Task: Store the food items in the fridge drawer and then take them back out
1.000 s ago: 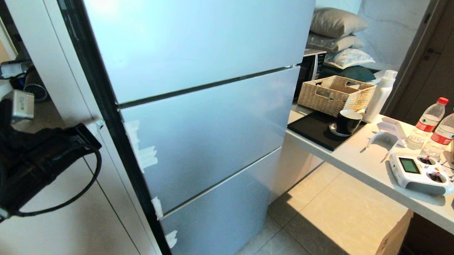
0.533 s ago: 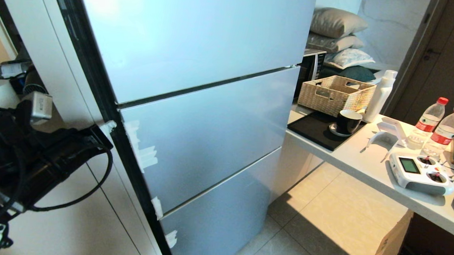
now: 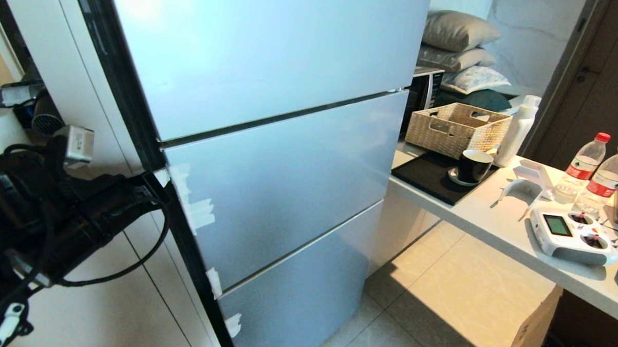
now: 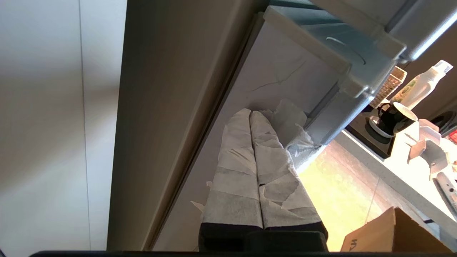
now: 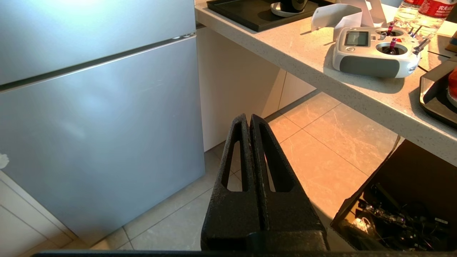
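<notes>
Fridge closed: the tall pale-blue glossy fridge shows three flat handleless fronts. Fridge drawer and food items not in view, presumably behind a front and elsewhere. Left gripper, tape-wrapped fingers pressed together and empty, sits at the taped left edge of the middle door. Right gripper clenched, empty, hanging over the floor tiles. Judgement: door stiff, slick, seal-held; purchase only at the side edge.

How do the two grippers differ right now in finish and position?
The left gripper has fingers wrapped in white tape and sits at the fridge door's taped edge; the right gripper has bare black fingers and hangs over the floor, touching nothing. Both are shut and empty.
</notes>
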Robot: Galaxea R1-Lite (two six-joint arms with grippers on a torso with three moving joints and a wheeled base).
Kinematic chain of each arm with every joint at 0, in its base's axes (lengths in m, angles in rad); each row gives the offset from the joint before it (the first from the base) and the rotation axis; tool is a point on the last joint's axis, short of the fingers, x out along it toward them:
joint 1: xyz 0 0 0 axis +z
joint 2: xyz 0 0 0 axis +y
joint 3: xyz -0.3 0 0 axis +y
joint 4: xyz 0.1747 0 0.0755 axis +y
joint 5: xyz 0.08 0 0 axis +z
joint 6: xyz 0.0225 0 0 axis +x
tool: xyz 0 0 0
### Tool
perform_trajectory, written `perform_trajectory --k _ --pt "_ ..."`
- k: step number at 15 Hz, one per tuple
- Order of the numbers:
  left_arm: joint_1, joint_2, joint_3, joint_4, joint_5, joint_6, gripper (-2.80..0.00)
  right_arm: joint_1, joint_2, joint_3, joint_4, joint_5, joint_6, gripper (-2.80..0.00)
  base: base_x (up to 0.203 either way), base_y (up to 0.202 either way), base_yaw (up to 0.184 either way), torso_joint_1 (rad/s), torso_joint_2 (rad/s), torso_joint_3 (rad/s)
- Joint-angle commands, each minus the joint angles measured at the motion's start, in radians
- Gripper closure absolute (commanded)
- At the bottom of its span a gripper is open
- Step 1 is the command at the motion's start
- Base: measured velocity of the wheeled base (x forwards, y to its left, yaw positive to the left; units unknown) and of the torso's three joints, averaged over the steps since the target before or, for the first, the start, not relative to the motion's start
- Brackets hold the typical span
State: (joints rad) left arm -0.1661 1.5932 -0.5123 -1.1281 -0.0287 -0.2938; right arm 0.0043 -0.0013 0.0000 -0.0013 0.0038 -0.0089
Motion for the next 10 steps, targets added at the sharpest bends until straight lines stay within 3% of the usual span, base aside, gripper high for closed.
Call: perform_trajectory --k 1,10 --pt "-0.025 -0.007 0.012 -0.006 -0.003 -0.004 0.00 0.000 0.001 0.000 0.000 0.001 0.000 0.00 0.000 0.000 0.000 0.000 0.00 0.000" --pt "-0.149 -0.081 0.109 -0.016 -0.002 0.016 0.00 0.000 0.001 0.000 0.000 0.001 0.000 0.00 0.000 0.000 0.000 0.000 0.00 0.000"
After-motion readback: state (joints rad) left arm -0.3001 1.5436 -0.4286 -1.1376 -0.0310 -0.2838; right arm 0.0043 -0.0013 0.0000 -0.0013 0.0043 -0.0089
